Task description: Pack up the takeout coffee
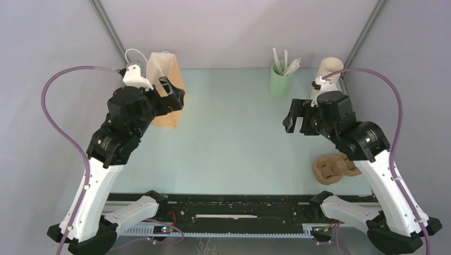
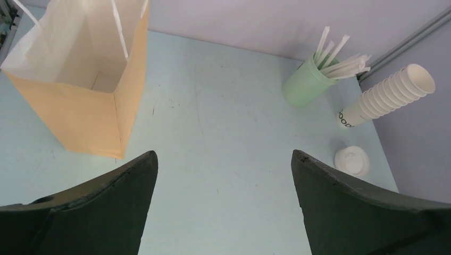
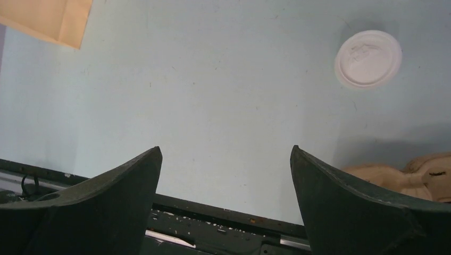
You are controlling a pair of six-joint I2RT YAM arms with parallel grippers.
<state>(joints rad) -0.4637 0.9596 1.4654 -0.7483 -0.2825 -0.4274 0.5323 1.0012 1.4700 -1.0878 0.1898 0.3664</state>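
Jaws wide and empty on both arms. Left gripper (image 2: 223,155) hovers beside upright, open-topped brown paper bag (image 2: 80,79), likely placed to receive cups. Right gripper (image 3: 226,150) hangs near, not touching, one small white cup (image 3: 368,58) lid lying on pale blue table (image 3: 213,79). Stack of lidless paper cups seen at back right.

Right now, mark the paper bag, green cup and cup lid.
paper bag (image 2: 69,111), left wrist view, outer front wall.
green cup (image 2: 302,87), left wrist view, side wall.
cup lid (image 3: 368,58), right wrist view, lid top.

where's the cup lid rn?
Left wrist view: the cup lid lies far right on the table, just in front of the stack of lidless cups, right of the green cup.
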